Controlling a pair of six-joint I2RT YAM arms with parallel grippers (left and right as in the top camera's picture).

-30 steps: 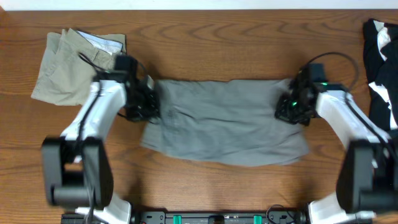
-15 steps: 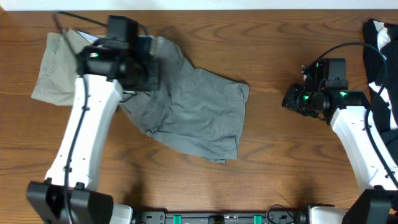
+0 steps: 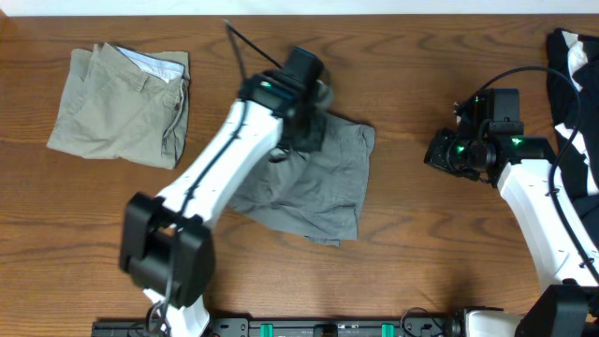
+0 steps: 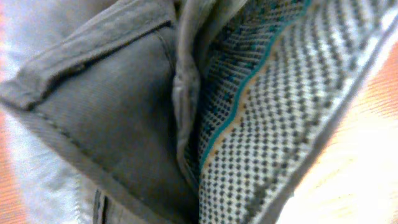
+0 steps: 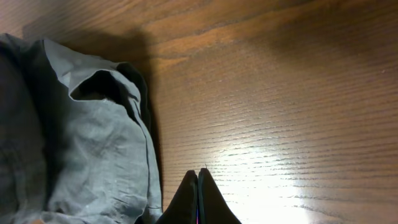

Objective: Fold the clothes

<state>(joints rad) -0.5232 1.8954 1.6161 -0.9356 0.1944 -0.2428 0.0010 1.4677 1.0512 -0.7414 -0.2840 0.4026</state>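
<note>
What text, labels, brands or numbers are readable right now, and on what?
No readable text in any view.
On the mid-grey cotton shorts: none; the pale speckled waistband lining shows only a dotted pattern and a teal stripe.
On the folded beige-khaki shorts: no legible label.
On the black-and-white garment: white patches only, no letters readable.

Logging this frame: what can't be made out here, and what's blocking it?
Left gripper: in the overhead view, the left arm covers its fingers. The left wrist view shows only blurred close-up grey shorts, so the grip is unconfirmed.
Grey shorts' left part: hidden under the left arm in the overhead view.
Black-and-white garment: cut off by the overhead's right edge.
Right gripper: the right wrist view's bottom edge crops all but the fingertips.
</note>
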